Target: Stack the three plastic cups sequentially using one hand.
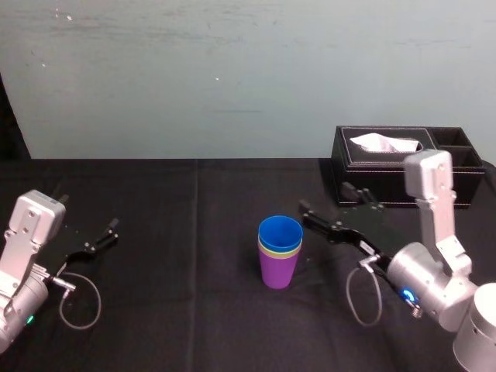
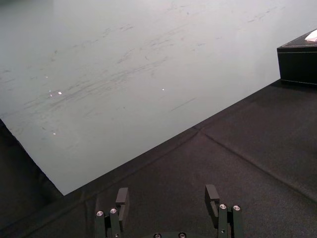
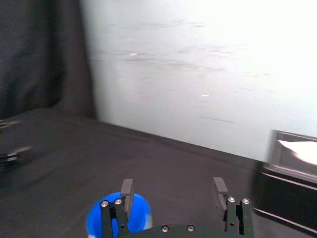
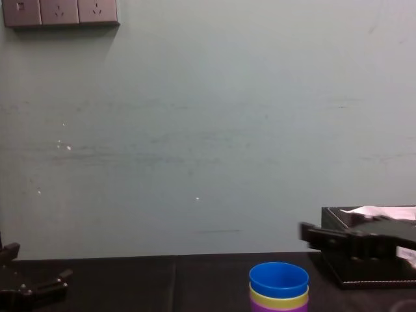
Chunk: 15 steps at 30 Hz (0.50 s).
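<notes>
The three plastic cups stand nested upright in one stack at the table's middle: the blue cup (image 1: 280, 231) sits inside the yellow-green cup (image 1: 279, 253), which sits inside the purple cup (image 1: 277, 271). In the chest view the blue rim (image 4: 279, 279) tops the stack. My right gripper (image 1: 324, 199) hovers just right of the stack, open, apart from it and holding nothing. The right wrist view has its fingers (image 3: 127, 188) spread, with the blue cup (image 3: 140, 211) below one of them. My left gripper (image 1: 89, 211) rests open at the far left, with nothing between its fingers (image 2: 122, 196).
A black tissue box (image 1: 403, 167) with white tissue stands at the back right, behind my right arm. A black cloth (image 1: 186, 232) covers the table up to the pale wall. Wall sockets (image 4: 60, 12) sit high on the wall at the left.
</notes>
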Tool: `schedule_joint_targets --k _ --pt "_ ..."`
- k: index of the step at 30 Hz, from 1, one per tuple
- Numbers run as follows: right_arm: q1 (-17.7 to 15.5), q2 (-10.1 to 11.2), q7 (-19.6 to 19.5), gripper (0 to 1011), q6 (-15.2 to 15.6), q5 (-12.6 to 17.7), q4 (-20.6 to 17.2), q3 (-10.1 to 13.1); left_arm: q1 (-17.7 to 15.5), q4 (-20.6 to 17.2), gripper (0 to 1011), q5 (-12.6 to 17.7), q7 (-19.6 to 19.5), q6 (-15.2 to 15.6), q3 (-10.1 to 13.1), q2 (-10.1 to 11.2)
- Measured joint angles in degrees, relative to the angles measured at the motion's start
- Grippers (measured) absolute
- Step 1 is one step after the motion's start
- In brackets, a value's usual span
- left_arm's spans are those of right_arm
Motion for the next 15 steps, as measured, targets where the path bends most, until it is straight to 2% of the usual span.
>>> schedule_joint_targets --k 3,6,10,15 --pt "-1.7 -0.9 -3.2 1000 -1.0 -1.0 0.0 1.4 0.0 0.0 1000 0.0 0.0 0.0 0.0 0.0" --pt "-3.5 -2.6 -8.0 1000 -1.6 -2.9 1.1 3.0 0.0 0.0 1000 0.0 0.0 0.0 0.0 0.0" --pt "-4.2 -3.9 -11.0 1000 -1.2 -4.8 2.5 3.7 0.0 0.0 1000 0.0 0.0 0.0 0.0 0.0" --pt "-4.4 -4.9 -12.6 1000 -1.0 -6.7 4.0 3.7 0.0 0.0 1000 0.0 0.0 0.0 0.0 0.0"
